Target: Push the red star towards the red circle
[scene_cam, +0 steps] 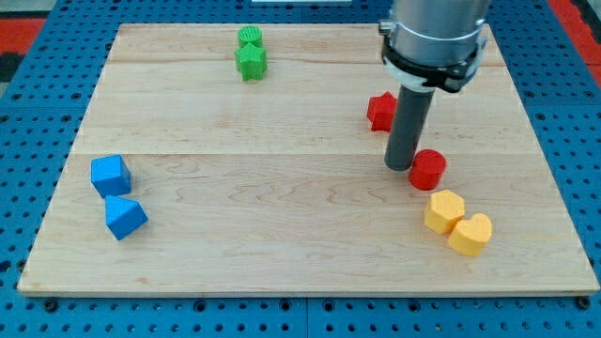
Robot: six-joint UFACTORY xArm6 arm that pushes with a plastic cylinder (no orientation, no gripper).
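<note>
1 wooden board (282, 235) fills most of the view, resting on a blue pegboard surface (38, 113). 1 arm comes down from the view's top right, ending in a dark rod; there are no jaws to report, only my tip (401, 167), which sits on the board between the 2 red blocks, just left of the red circle (427, 169) and below the red star (380, 111). The rod partly covers the star's right side.

8 blocks lie on the board, 2 of each colour. The 2 red ones stand near each other in the right half, the star above and to the left of the circle. 2 yellow blocks, a hexagon-like one (445, 210) and a heart-like one (470, 234), touch each other near the bottom right, just below the circle. 2 green blocks, a round one (250, 38) and a star (251, 62), touch near the top edge. 2 blue blocks, a cube-like one (111, 175) and a wedge-like one (124, 217), sit close together near the left edge.

The board's middle and bottom centre are open wood.
</note>
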